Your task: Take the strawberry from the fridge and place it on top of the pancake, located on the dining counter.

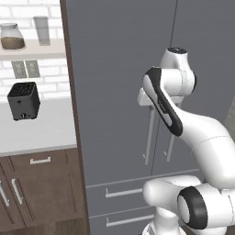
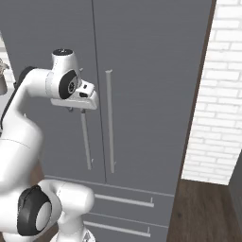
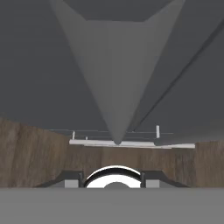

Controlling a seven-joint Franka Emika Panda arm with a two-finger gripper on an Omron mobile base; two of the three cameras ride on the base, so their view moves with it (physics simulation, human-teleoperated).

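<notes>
1. The arm rises from the base, bends at a raised elbow and reaches forward to the fridge (image 1: pixel 114 92), whose two doors are shut.
2. The hand is held level at the top of the left door's handle (image 2: pixel 86 142), pointing down along the bar.
3. The gripper (image 2: pixel 79 110) sits at the upper end of that handle; in the right base view a dark fingertip shows just beside the bar.
4. In the hand view the handle runs away from the camera as a long grey wedge, down toward the drawer handles (image 3: pixel 131 143) and the wood floor (image 3: pixel 35 153).
5. The jaws are wide open, with the bar in front of them, not between them.
6. The right door's handle (image 2: pixel 110 123) hangs free, just beside the left one.
7. Left of the fridge, a counter (image 1: pixel 41 133) carries a black toaster (image 1: pixel 23 101); a shelf above holds a jar (image 1: pixel 11 36).
</notes>
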